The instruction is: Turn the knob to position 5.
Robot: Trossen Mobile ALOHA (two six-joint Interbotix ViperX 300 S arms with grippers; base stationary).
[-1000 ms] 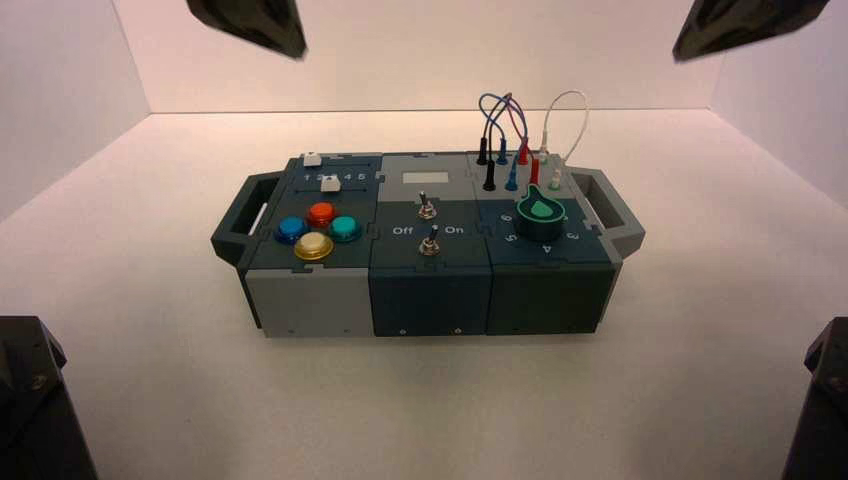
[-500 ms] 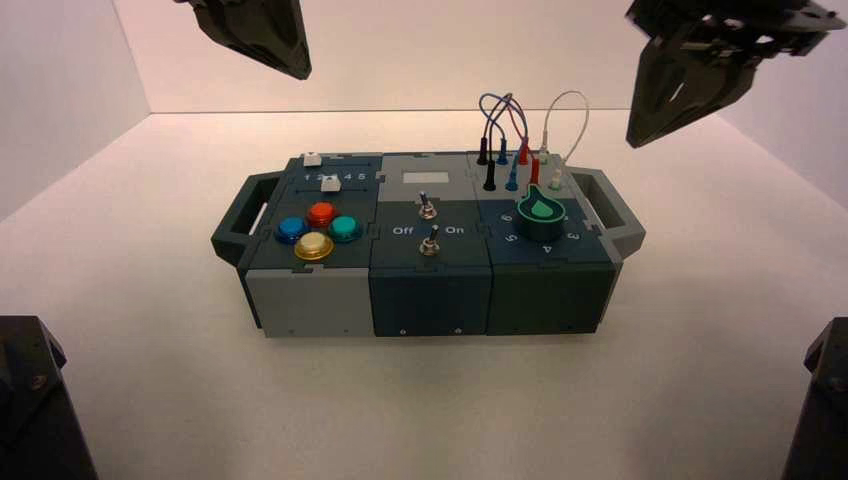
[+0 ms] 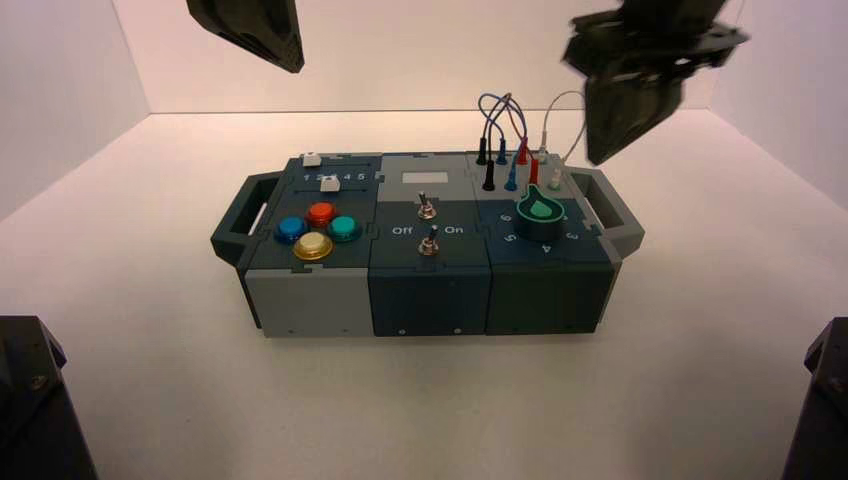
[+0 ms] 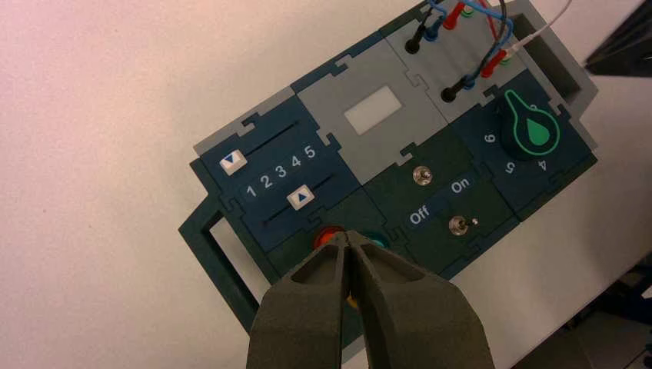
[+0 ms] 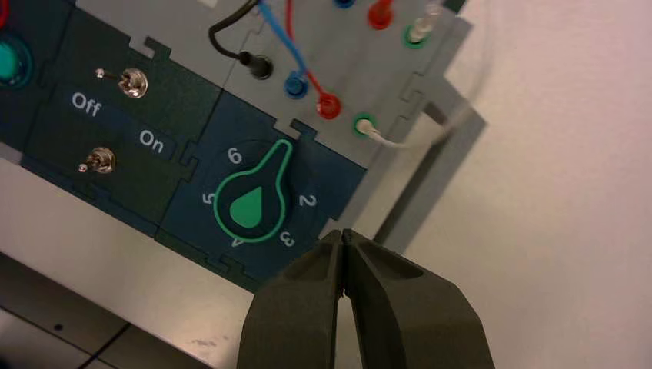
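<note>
The knob (image 3: pixel 540 212) is dark teal with a green teardrop pointer and sits at the right end of the box (image 3: pixel 310 300). In the right wrist view the knob (image 5: pixel 251 206) points its tip between the printed 6 and 2. Position 5 (image 5: pixel 207 198) is a small white digit beside the knob, away from the tip. My right gripper (image 3: pixel 598 152) hangs shut in the air above and behind the box's right end, clear of the knob; its tips (image 5: pixel 342 233) hold nothing. The left gripper (image 3: pixel 290 62) is raised over the far left, shut and empty (image 4: pixel 350 234).
Plugged wires (image 3: pixel 500 125) loop up just behind the knob. Two toggle switches (image 3: pixel 428 225) marked Off and On stand mid-box. Coloured push buttons (image 3: pixel 318 230) and two sliders (image 3: pixel 320 170) fill the left part. A handle (image 3: pixel 610 205) juts from the right end.
My right gripper has swung left and lower, from the upper right corner to above the box's right end. The left arm has hardly moved.
</note>
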